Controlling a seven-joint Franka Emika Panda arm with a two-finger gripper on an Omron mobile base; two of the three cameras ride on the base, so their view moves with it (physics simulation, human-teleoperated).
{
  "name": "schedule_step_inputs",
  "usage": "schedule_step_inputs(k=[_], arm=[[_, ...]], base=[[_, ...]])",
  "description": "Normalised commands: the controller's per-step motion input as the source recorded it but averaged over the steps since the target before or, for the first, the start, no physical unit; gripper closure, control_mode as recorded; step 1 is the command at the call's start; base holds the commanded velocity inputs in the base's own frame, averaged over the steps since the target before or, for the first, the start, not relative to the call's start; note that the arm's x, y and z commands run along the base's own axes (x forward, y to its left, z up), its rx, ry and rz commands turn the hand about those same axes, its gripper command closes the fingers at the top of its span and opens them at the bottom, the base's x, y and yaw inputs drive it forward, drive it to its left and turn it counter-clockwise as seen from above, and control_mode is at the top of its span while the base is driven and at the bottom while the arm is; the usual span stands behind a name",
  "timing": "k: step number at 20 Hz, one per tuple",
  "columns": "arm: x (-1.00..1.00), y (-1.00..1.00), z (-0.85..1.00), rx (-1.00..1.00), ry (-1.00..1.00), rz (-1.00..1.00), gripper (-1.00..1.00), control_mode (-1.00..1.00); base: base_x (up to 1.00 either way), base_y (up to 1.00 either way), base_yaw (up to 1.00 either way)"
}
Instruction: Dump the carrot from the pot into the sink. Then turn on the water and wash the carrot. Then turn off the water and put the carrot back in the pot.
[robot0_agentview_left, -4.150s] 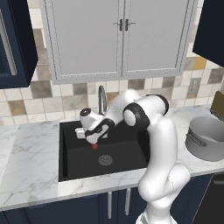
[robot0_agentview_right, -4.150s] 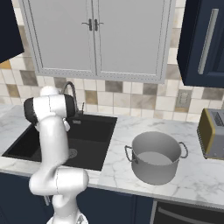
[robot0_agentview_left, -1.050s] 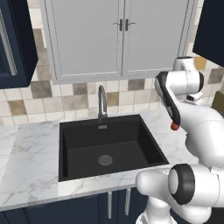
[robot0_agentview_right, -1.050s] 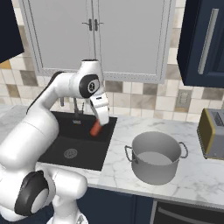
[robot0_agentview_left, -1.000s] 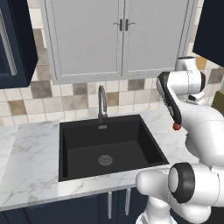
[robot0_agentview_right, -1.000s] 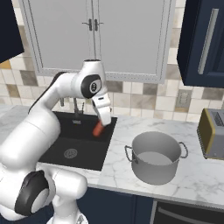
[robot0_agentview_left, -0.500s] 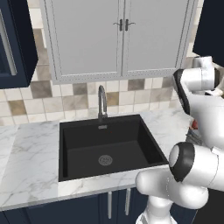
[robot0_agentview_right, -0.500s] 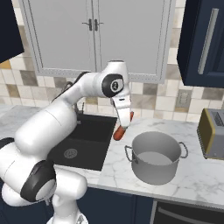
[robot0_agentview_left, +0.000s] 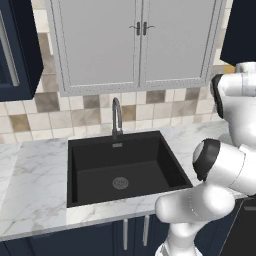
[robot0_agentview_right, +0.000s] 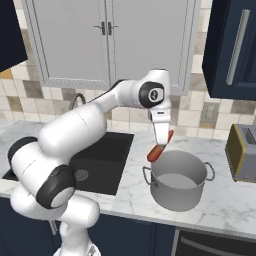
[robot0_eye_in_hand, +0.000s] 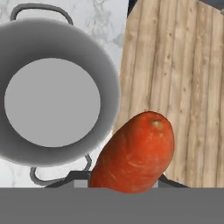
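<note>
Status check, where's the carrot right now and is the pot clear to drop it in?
Gripper shut on carrot, held in the air at the pot's near-left rim. Pot interior looks bare. Nothing seen in the way.

My arm: glossy white rounded shells, fat tubular links, smooth, rendered look. Dark grey-black bands at joints between shells. I see round dark cap with small pale mark on wrist joint just above gripper. Hand section below that cap: white, narrower, boxy, tapering toward fingers. Links behind wrist swell into bulbous elbow and shoulder housings, each ending in black ring. Base column under shoulder: white, rounded. I spot no cables, screws or lettering anywhere on shells.
</note>
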Motion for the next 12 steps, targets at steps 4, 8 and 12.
schedule_step_inputs(k=[4,8,12], arm=[[0.00,-0.32,-0.16,0.02,0.00,-0.03,1.00,-1.00],[0.00,-0.20,-0.35,0.04,0.00,-0.03,1.00,-1.00],[0.15,-0.10,-0.35,0.04,0.00,-0.03,1.00,-1.00]], base=[[0.00,0.00,0.00],[0.00,0.00,0.00],[0.00,0.00,0.00]])
